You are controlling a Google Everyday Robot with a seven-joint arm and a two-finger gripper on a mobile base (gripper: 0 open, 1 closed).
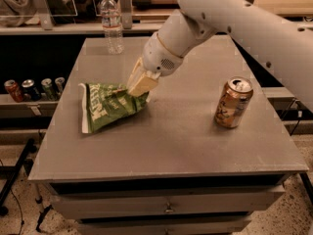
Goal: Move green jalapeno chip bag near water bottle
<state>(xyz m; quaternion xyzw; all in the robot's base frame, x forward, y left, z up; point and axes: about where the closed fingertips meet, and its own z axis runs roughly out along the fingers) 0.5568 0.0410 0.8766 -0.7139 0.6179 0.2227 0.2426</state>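
Observation:
The green jalapeno chip bag (pixel 108 106) lies crinkled on the left part of the grey table (pixel 171 141), its right end lifted a little. My gripper (pixel 140 88) reaches down from the upper right and is shut on the bag's right edge. The water bottle (pixel 112 23), clear with a white cap, stands upright at the table's far left corner, well behind the bag.
An orange-brown drink can (pixel 233 103) stands on the right side of the table. Several cans (pixel 34 88) sit on a low shelf to the left. My white arm (pixel 244 23) spans the upper right. Drawers are below the tabletop.

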